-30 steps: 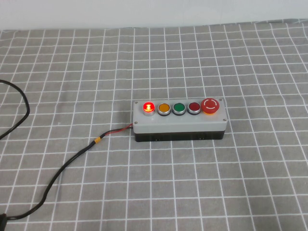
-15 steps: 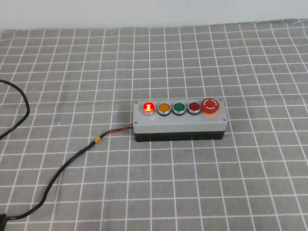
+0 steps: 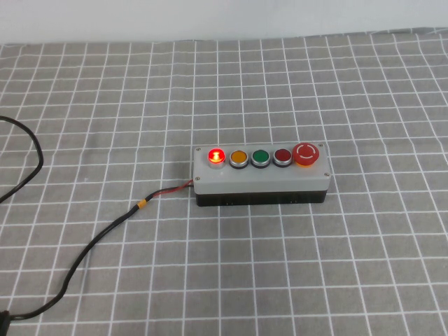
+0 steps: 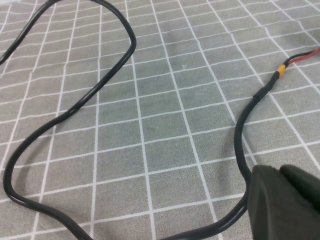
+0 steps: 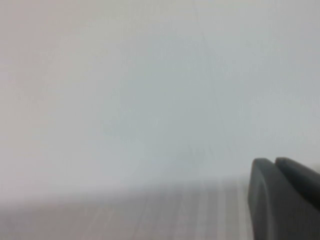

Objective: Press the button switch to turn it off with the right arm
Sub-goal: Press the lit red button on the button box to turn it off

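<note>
- High view: the button box (image 3: 260, 180), grey on top and black at the base, lies flat near the middle of the checked cloth (image 3: 350, 266). Five buttons stand in one row on its top face. From the robot's left to its right they are the lit red button (image 3: 216, 155), glowing; an orange button (image 3: 239, 157); a green button (image 3: 260, 157); a dark red button (image 3: 282, 156); and a large red mushroom button (image 3: 306, 153). A red wire (image 3: 175, 189) leaves the box's left end, meets a yellow band (image 3: 141, 204), and joins the black cable (image 3: 91, 245), which curves toward the near-left corner. Just the tip of the left gripper shows in this view, at the near-left corner; the right gripper does not show, so the box cannot be placed against it here.
- Left wrist view: the left gripper (image 4: 279, 171) sits low over the cloth, its two dark fingers (image 4: 265, 200) lying together with no gap between them and holding nothing. The black cable passes just beside the fingertips; whether it touches them cannot be told. Ahead of the gripper, well apart, the cable ends at the yellow band and red wire. A wide cable loop lies off to one side.
- Right wrist view: the right gripper (image 5: 275, 161) faces a pale wall (image 5: 125, 90), with a blurred strip of cloth below. Its fingers are pressed together and empty.
</note>
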